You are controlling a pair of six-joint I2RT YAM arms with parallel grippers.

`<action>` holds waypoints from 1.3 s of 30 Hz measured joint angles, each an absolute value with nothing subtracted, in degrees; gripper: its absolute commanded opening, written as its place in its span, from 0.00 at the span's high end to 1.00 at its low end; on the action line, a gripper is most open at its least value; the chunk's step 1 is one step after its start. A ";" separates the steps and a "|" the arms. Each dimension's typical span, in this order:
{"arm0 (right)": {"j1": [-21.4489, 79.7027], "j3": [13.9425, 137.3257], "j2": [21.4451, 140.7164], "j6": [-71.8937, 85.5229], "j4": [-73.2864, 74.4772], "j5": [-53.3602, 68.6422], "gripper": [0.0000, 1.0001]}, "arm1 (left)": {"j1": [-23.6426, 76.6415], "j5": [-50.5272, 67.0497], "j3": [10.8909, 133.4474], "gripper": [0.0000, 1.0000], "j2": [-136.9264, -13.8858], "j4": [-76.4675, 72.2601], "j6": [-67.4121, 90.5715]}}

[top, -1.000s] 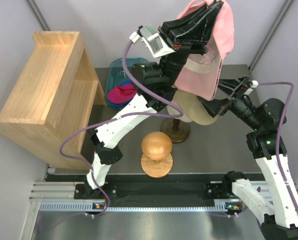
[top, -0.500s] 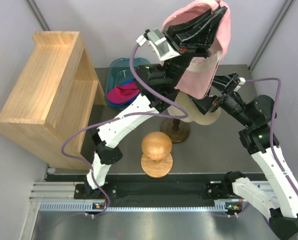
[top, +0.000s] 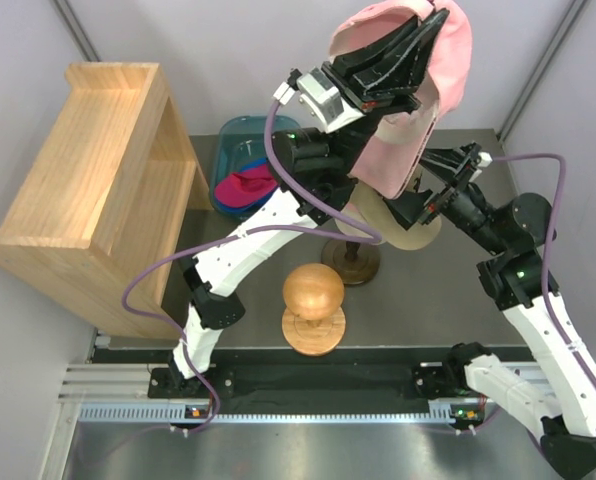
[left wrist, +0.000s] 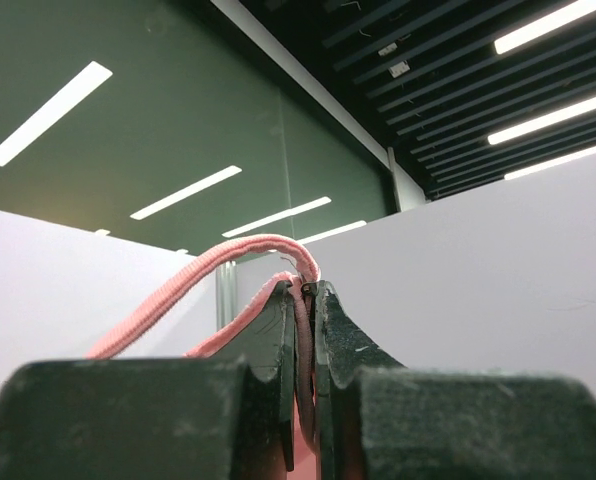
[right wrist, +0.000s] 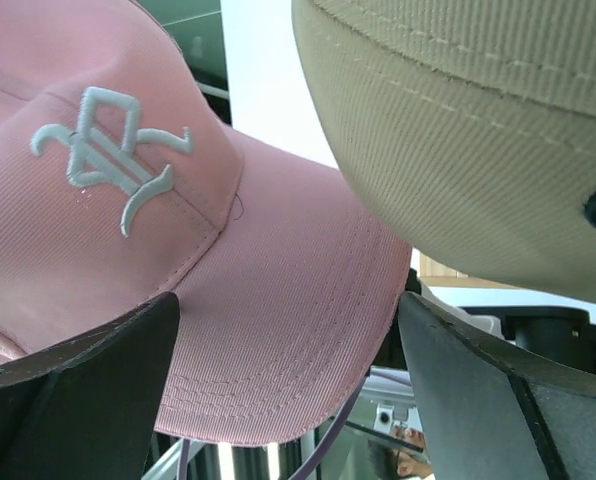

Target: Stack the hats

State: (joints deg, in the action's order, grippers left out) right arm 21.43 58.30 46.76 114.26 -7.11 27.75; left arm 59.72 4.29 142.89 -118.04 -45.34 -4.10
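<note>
Pink cap (right wrist: pixel 128 250) is fine ribbed cloth, matt, with raised white stitching. Tan cap (right wrist: pixel 478 130) looks coarser-woven, and the wooden ball (top: pixel 313 291) is smooth, slightly shiny.

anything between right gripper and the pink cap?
Nothing: right wrist view shows the pink cap unblocked ahead of the open right gripper, tan cap beside it.

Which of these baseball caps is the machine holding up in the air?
The light pink cloth cap, pinched in the shut left gripper. The tan cap sits lower on a stand; the magenta cap lies in the blue tub.
</note>
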 measured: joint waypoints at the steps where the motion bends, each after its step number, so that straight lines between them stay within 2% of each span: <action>1: 21.50 58.46 47.11 114.24 -7.20 27.86 0.09 | 59.72 4.29 143.00 1.00 -118.02 -45.58 -4.62; 7: 22.09 58.57 47.51 114.24 -7.25 28.60 0.07 | 59.75 4.29 143.26 1.00 -118.06 -46.74 -7.62; 11: 22.41 58.57 47.29 114.28 -7.22 28.97 0.00 | 59.75 4.29 143.57 1.00 -118.65 -47.57 -9.19; 27: 22.48 54.43 40.73 114.26 -4.36 31.11 0.00 | 59.79 4.29 143.57 1.00 -118.91 -47.92 -11.70; 33: 22.52 45.60 34.00 114.28 -5.26 27.22 0.00 | 59.79 4.27 142.80 1.00 -118.89 -48.10 -11.46; 39: 22.65 44.38 33.58 114.28 -9.85 21.80 0.00 | 59.79 4.32 141.84 1.00 -118.89 -47.97 -10.87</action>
